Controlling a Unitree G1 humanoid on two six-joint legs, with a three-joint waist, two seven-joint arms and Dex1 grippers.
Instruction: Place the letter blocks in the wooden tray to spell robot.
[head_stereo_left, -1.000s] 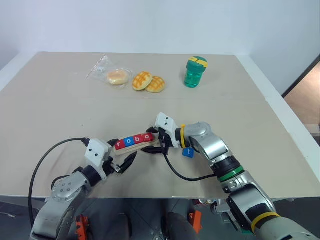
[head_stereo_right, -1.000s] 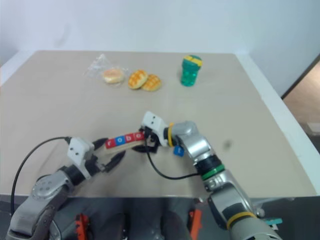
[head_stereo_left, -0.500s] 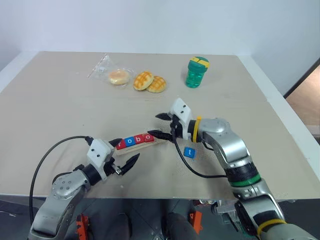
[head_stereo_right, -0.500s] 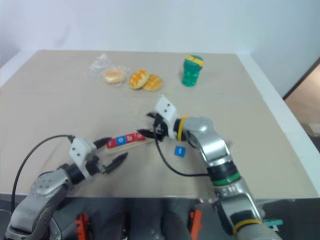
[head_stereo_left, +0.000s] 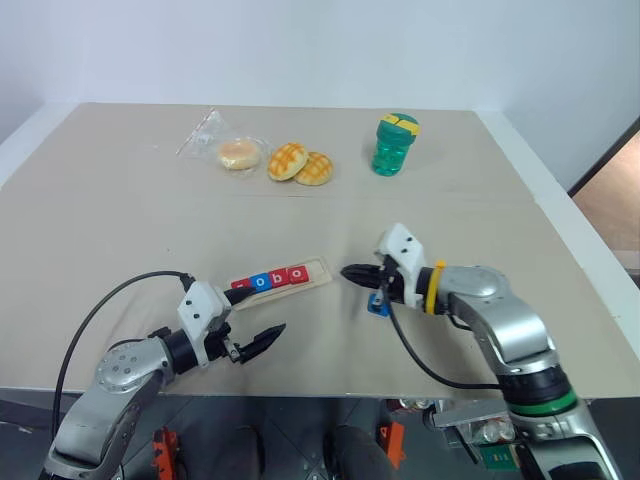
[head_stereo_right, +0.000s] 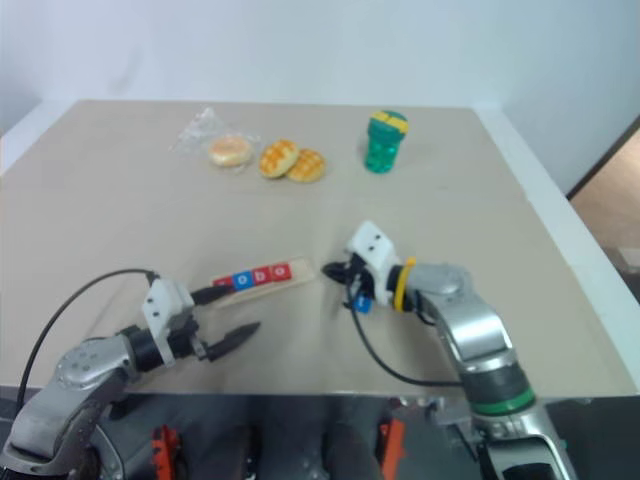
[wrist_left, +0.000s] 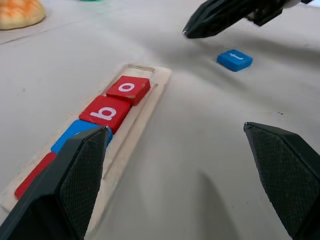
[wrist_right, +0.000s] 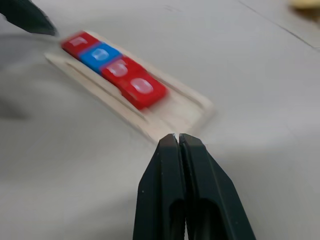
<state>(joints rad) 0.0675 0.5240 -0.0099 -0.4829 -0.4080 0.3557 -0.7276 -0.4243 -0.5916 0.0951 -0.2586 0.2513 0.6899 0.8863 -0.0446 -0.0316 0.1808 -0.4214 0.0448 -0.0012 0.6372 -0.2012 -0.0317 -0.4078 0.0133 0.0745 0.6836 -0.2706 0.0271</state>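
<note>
Wooden tray (head_stereo_left: 281, 280) near table's front, four letter blocks (head_stereo_left: 270, 279) seated r-o-b-o, blue t block (wrist_left: 234, 59) loose at tray's 3 o'clock, right gripper (head_stereo_left: 350, 272) fingers pressed together empty, left gripper (head_stereo_left: 255, 319) fingers spread wide at tray's 7 o'clock.

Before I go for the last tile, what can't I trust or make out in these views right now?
- Blue t block: half hidden behind the shut right gripper in the head views.
- Letters in the wooden tray: motion-blurred in the right wrist view.
- First red tile: letter covered by a left finger in the left wrist view.
</note>
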